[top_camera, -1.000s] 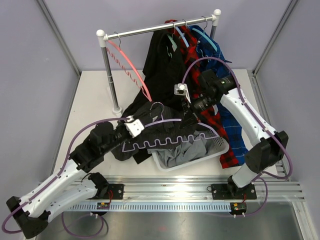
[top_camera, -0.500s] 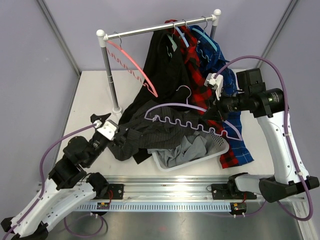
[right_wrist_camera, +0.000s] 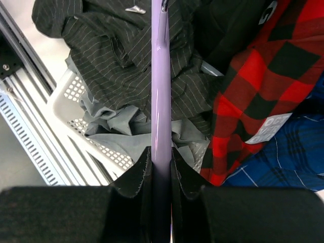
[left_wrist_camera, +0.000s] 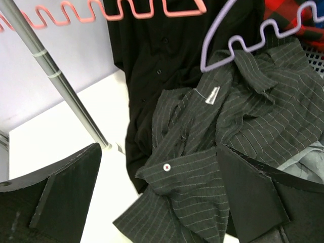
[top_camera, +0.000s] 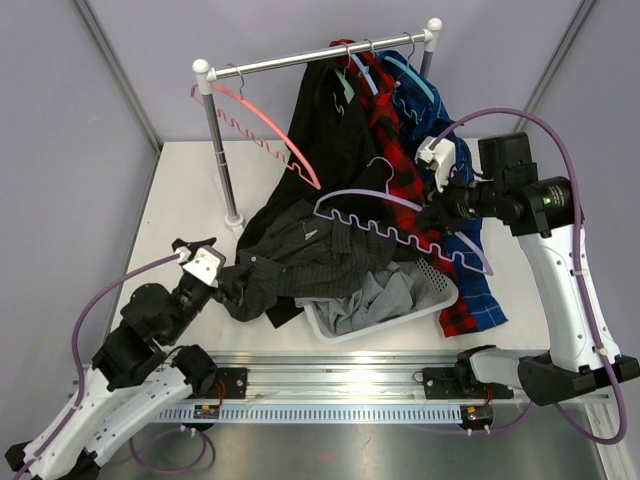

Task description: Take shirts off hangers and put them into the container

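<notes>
My right gripper (top_camera: pixel 432 215) (right_wrist_camera: pixel 162 152) is shut on the bare purple hanger (top_camera: pixel 400 228) (right_wrist_camera: pixel 161 91), holding it in the air over the white container (top_camera: pixel 435 285) (right_wrist_camera: pixel 76 91). A dark striped shirt (top_camera: pixel 300 255) (left_wrist_camera: pixel 243 116) lies off the hanger, draped over the container's left rim and onto the table. A grey shirt (top_camera: pixel 375 300) (right_wrist_camera: pixel 116 136) lies in the container. My left gripper (top_camera: pixel 213 266) (left_wrist_camera: pixel 158 152) is open, its fingers empty in the air above and to the left of the striped shirt. Black (top_camera: pixel 330 130), red plaid (top_camera: pixel 400 170) and blue plaid (top_camera: pixel 480 270) shirts hang on the rail.
The steel rail (top_camera: pixel 310 58) on its white-capped post (left_wrist_camera: pixel 55 76) stands at the back. An empty pink hanger (top_camera: pixel 265 135) (left_wrist_camera: pixel 101 10) hangs near its left end. The red plaid and blue plaid hems reach down beside the container's right side.
My left gripper opened, let go of the striped shirt and drew back left. The right gripper pulled the purple hanger up and right, out of the shirt.
</notes>
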